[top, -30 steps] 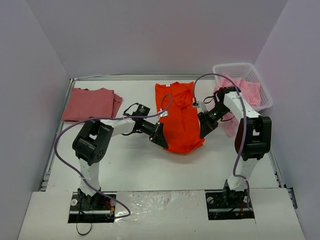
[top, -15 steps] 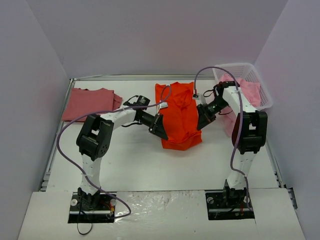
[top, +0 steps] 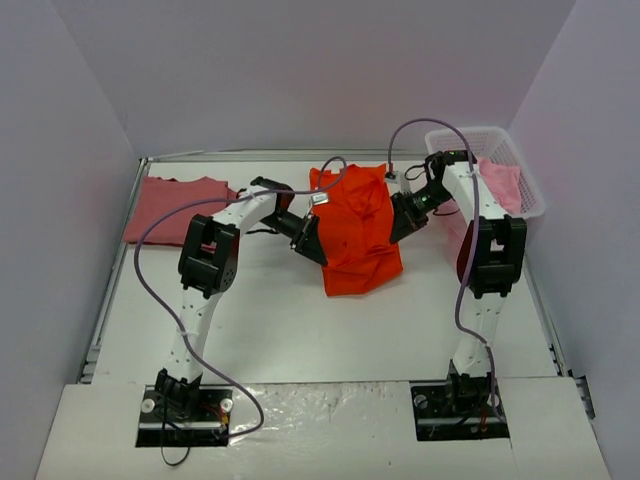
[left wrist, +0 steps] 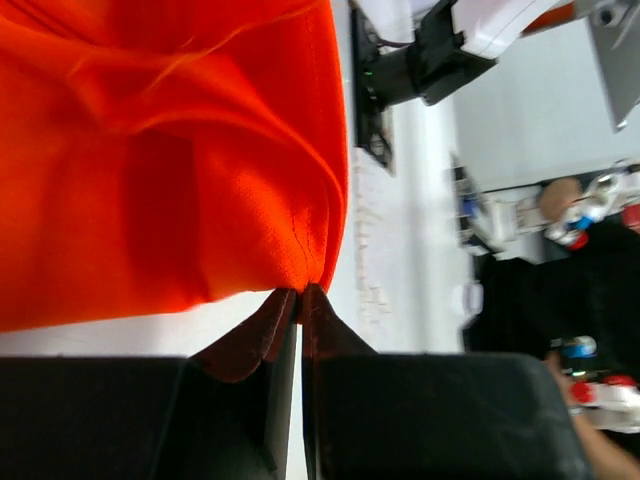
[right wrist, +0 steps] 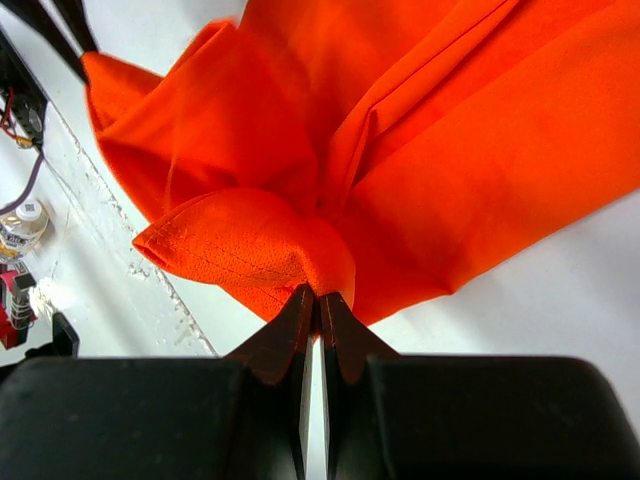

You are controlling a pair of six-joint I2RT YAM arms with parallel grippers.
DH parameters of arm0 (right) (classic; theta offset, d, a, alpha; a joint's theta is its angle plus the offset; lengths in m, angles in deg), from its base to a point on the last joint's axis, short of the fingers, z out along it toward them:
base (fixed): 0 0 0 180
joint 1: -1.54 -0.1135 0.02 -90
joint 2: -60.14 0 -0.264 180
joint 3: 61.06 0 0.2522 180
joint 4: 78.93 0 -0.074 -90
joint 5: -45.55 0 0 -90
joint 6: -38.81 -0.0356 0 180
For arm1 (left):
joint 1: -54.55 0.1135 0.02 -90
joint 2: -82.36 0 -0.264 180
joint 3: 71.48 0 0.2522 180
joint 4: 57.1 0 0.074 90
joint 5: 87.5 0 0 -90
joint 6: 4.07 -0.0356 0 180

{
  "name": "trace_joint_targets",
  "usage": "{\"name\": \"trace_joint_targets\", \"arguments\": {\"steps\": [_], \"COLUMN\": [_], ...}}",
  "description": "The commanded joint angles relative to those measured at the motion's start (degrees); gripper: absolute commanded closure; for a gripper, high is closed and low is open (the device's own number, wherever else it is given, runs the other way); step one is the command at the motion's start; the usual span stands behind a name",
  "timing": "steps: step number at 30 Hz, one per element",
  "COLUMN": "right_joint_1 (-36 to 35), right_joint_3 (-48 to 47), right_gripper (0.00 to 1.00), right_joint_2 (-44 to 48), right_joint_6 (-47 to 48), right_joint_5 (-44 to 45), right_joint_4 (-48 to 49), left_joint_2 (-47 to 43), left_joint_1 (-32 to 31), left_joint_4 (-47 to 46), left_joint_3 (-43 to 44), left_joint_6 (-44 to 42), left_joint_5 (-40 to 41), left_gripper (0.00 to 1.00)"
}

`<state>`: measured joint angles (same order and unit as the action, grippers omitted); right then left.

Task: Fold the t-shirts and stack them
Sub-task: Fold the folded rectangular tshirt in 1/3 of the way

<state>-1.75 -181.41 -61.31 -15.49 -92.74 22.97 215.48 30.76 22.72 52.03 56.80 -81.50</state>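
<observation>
The rose-red shirt (top: 180,207) lies at the surface's (top: 260,320) far left, apparently folded. The left claw (left wrist: 298,292) and right claw (right wrist: 318,295) each pinch the orange-red shirt (top: 360,240), half-folded at mid-surface. Pink shirts (top: 497,182) wait in the basket (top: 478,131).

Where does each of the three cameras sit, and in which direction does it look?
Top external: fixed above and behind the arms, looking down at the table; the left arm and right arm show whole, with the orange-red t-shirt, rose-red t-shirt and basket.
Left wrist: on the left arm, looking forward past the left gripper, shut on the shirt's edge.
Right wrist: on the right arm, looking past the right gripper, shut on another edge.
Shared: all three views show the orange-red t-shirt.
</observation>
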Motion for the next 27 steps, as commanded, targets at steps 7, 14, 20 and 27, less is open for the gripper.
{"name": "trace_joint_targets", "arguments": {"steps": [7,14,20,27], "right_joint_1": [0.5,0.5,0.4,0.4], "right_joint_3": [-6.6,-12.1,-15.3,-18.7], "right_gripper": [1.00,1.00,1.00,1.00], "right_joint_2": [-4.0,-8.4,-11.7,-14.9], "right_joint_6": [-1.4,-2.2,-2.0,-1.8], "right_joint_5": [-0.8,0.0,0.2,-0.5], "right_joint_4": [-2.9,-3.0,-3.0,-2.5], "left_joint_2": [7.1,11.5,13.5,6.8], "left_joint_1": [2.4,2.6,3.2,4.2], "left_joint_4": [29.4,29.3,25.6,-6.4], "left_joint_3": [14.6,22.9,24.9,12.4], "left_joint_6": [-17.8,-15.5,-10.7,11.8], "left_joint_5": [-3.4,-1.6,0.3,5.3], "left_gripper": [0.98,0.97,0.98,0.98]}}
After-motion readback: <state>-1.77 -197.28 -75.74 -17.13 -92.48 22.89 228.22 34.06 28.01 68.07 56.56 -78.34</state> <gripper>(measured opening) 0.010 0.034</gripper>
